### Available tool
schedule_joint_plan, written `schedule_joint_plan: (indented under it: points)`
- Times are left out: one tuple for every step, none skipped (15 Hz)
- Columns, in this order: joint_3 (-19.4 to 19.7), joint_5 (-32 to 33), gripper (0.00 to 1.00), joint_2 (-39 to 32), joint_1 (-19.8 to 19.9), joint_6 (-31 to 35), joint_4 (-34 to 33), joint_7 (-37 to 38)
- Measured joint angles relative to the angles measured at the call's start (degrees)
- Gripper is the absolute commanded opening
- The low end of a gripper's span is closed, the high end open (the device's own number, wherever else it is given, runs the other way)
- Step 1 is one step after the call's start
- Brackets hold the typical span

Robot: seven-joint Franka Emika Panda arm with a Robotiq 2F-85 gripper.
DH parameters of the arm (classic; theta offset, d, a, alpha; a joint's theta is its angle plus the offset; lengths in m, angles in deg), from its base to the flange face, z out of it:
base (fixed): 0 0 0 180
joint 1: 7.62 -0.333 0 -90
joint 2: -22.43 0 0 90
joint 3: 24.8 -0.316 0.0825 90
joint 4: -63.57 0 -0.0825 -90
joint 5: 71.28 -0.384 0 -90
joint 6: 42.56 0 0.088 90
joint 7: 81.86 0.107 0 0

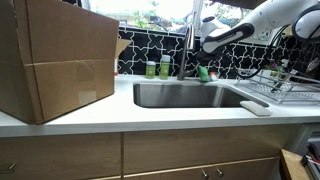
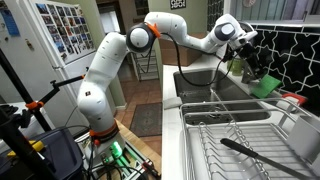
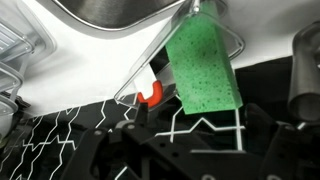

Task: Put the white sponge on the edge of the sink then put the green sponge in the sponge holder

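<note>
The green sponge (image 3: 205, 65) leans upright in a wire sponge holder (image 3: 236, 45) behind the sink; it also shows in both exterior views (image 1: 203, 72) (image 2: 262, 85). The white sponge (image 1: 255, 107) lies on the counter at the sink's front right edge. My gripper (image 3: 195, 125) is open and empty, just above and off the green sponge, with its fingers clear of the sponge's edge. It hangs over the back of the sink beside the faucet in both exterior views (image 1: 205, 48) (image 2: 246, 58).
A big cardboard box (image 1: 55, 60) stands on the counter beside the sink (image 1: 185, 95). Green bottles (image 1: 158, 69) and the faucet (image 1: 185, 50) stand at the back. A wire dish rack (image 2: 235, 140) holds a utensil. A red hook (image 3: 152, 93) sits near the holder.
</note>
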Motion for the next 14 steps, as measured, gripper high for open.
schedule_joint_plan:
  points:
    - [0.1, 0.0, 1.00, 0.7, 0.1, 0.0, 0.0, -0.3]
    - [0.1, 0.0, 1.00, 1.7, 0.2, 0.2, 0.2, -1.1]
    - [0.1, 0.0, 1.00, 3.0, 0.4, 0.6, 0.6, -2.2]
    - [0.1, 0.0, 0.99, 4.8, 0.6, 1.3, 1.5, -3.4]
    - [0.1, -0.3, 1.00, 6.9, 0.9, 2.0, 2.9, -4.5]
    - [0.0, -1.0, 1.00, 9.4, 1.1, 1.7, 4.6, -6.0]
    - [-0.3, -2.7, 1.00, 12.3, 1.6, 1.2, 6.8, -8.5]
    - [-0.8, -4.6, 1.00, 15.3, 2.0, 0.3, 9.1, -11.3]
    - [-1.2, -6.5, 1.00, 18.6, 2.3, -0.9, 11.6, -14.0]
    - [-1.4, -8.2, 1.00, 21.7, 2.6, -2.3, 14.0, -16.7]
    - [-1.5, -9.7, 1.00, 24.9, 2.7, -4.3, 16.5, -19.2]
    - [-1.6, -11.1, 1.00, 27.9, 2.8, -6.6, 18.8, -21.5]
    - [-1.6, -12.3, 1.00, 30.9, 2.8, -9.5, 20.9, -23.6]
    - [-1.5, -13.2, 1.00, 33.4, 2.7, -12.8, 22.5, -25.5]
